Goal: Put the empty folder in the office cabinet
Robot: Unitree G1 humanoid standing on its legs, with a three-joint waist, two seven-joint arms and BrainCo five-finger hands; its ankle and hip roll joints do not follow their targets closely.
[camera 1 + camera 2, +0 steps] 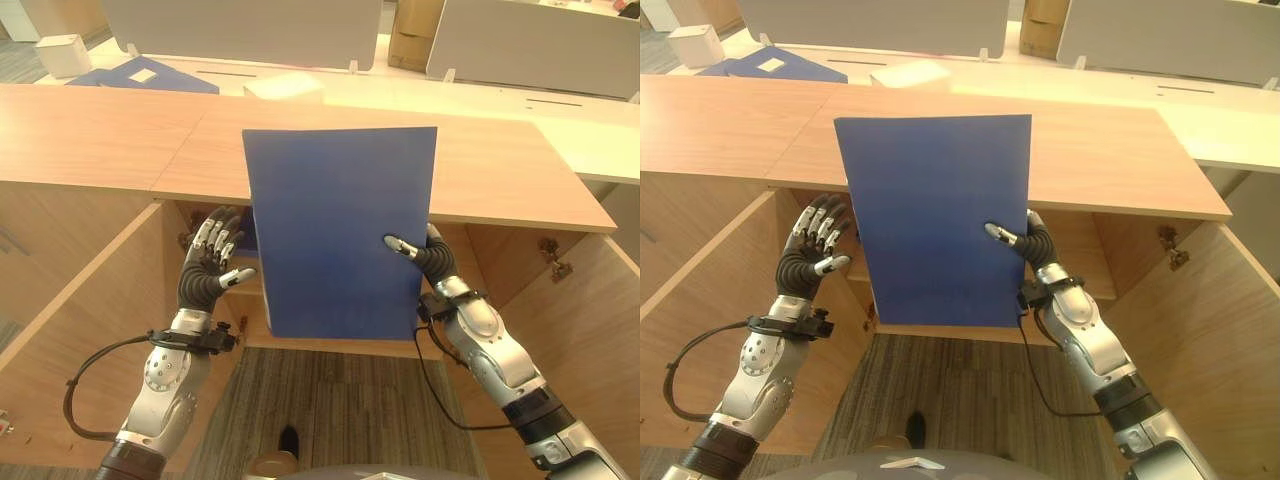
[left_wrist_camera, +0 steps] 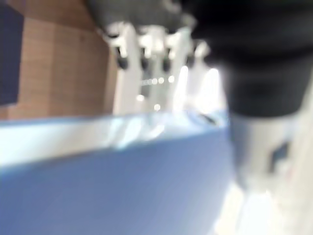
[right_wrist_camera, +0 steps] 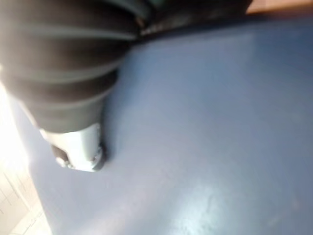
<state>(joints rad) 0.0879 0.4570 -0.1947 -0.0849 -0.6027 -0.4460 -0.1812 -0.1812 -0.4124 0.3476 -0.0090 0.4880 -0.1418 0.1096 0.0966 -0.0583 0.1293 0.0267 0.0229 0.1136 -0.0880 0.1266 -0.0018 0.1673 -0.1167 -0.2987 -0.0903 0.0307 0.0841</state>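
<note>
A plain blue folder (image 1: 340, 230) stands upright in the air before the open wooden cabinet (image 1: 120, 140), hiding most of the opening. My right hand (image 1: 436, 256) grips its right edge, thumb lying across the front face and fingers behind. The right wrist view has that thumb pressed on the blue cover (image 3: 220, 137). My left hand (image 1: 207, 262) is beside the folder's left edge, fingers straight and spread, thumb pointing at the edge. In the left wrist view the folder (image 2: 122, 186) lies just past those straight fingers (image 2: 128, 58).
The cabinet's left door (image 1: 90, 300) and right door (image 1: 600, 300) swing out towards me on either side. On the desk behind lie another blue folder (image 1: 150, 75), a white box (image 1: 62, 52), a white paper stack (image 1: 283, 88) and a cardboard box (image 1: 412, 35).
</note>
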